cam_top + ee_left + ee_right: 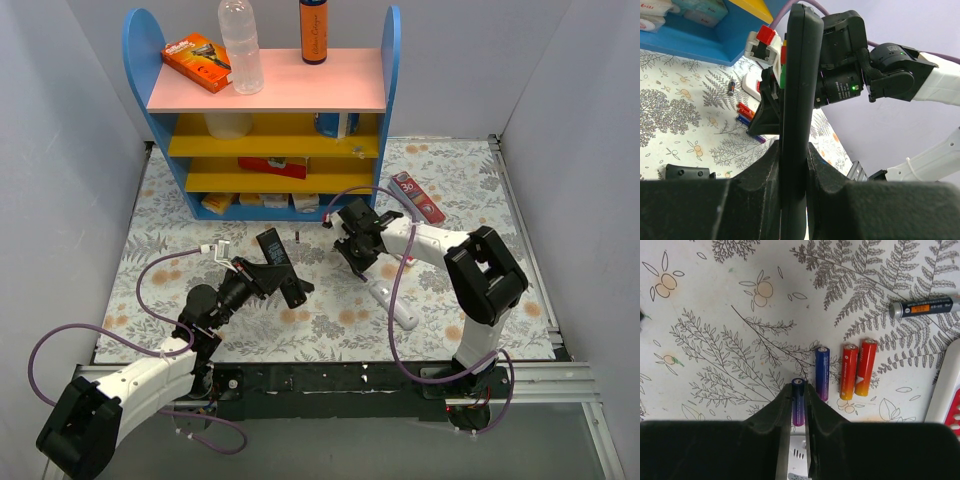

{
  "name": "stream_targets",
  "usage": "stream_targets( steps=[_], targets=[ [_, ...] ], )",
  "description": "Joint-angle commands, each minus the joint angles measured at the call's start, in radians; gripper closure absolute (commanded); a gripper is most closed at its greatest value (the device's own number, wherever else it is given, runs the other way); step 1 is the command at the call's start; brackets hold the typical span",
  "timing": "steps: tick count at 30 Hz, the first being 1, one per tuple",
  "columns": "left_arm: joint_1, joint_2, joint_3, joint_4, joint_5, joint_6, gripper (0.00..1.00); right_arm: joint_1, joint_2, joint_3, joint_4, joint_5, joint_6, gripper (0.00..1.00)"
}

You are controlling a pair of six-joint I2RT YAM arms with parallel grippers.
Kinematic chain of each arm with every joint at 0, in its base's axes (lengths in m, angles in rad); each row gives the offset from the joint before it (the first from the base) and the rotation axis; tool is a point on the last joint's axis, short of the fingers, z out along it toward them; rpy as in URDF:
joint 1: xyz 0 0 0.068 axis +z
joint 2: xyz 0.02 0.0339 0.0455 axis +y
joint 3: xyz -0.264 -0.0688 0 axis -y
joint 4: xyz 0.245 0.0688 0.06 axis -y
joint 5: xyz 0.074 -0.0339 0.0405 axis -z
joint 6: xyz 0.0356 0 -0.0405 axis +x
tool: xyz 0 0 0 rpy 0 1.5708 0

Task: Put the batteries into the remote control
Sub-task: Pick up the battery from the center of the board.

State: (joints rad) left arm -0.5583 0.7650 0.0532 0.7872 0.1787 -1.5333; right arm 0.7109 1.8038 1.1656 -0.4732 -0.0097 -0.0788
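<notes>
My left gripper (262,278) is shut on a black remote control (275,250) and holds it above the mat; in the left wrist view the remote (800,75) stands edge-on between my fingers (827,175). My right gripper (799,386) is shut on a dark blue battery (798,410), low over the mat. Beside it lie another dark blue battery (822,372) and two red-orange batteries (849,371) side by side. A black battery (922,306) lies apart nearer the shelf. In the top view the right gripper (356,258) is right of the remote.
A white remote (392,303) lies under the right arm, its edge in the right wrist view (945,390). A long red-and-white box (417,197) lies at the back right. A blue-and-yellow shelf (260,100) stands behind. A small black part (687,172) lies on the mat.
</notes>
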Motion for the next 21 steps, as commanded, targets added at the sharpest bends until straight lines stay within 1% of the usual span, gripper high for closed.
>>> stream_targets(
  steps=[1, 6, 11, 12, 13, 16, 17, 19, 20, 21],
  targets=[
    [0.006, -0.006, -0.069, 0.020, 0.011, 0.010, 1.00, 0.019, 0.042, 0.040, -0.033, 0.035, -0.012, 0.78],
    [0.006, -0.006, -0.065, 0.017, 0.010, 0.007, 1.00, 0.039, 0.068, 0.060, -0.067, 0.091, -0.016, 0.75],
    [0.008, -0.003, -0.061, 0.017, 0.013, 0.002, 1.00, 0.056, 0.088, 0.080, -0.093, 0.131, -0.019, 0.75],
    [0.008, -0.004, -0.061, 0.018, 0.012, -0.001, 1.00, 0.059, 0.083, 0.082, -0.093, 0.132, -0.016, 0.83],
    [0.006, -0.003, -0.061, 0.020, 0.011, -0.001, 1.00, 0.059, 0.077, 0.080, -0.090, 0.125, -0.015, 0.86],
    [0.008, -0.006, -0.064, 0.027, 0.008, -0.004, 1.00, 0.062, 0.014, 0.066, -0.053, 0.067, -0.001, 0.91],
    [0.006, -0.006, -0.064, 0.033, 0.005, -0.004, 1.00, 0.064, -0.039, 0.059, -0.021, 0.048, 0.017, 0.92],
    [0.008, -0.007, -0.065, 0.041, -0.007, -0.011, 1.00, 0.062, -0.101, 0.031, 0.025, -0.010, 0.045, 0.98],
    [0.008, -0.009, -0.065, 0.053, -0.010, -0.013, 1.00, 0.065, -0.166, 0.019, 0.050, -0.025, 0.065, 0.99],
    [0.008, -0.010, -0.069, 0.058, -0.016, -0.017, 1.00, 0.067, -0.200, 0.003, 0.109, -0.054, 0.104, 0.99]
  ],
)
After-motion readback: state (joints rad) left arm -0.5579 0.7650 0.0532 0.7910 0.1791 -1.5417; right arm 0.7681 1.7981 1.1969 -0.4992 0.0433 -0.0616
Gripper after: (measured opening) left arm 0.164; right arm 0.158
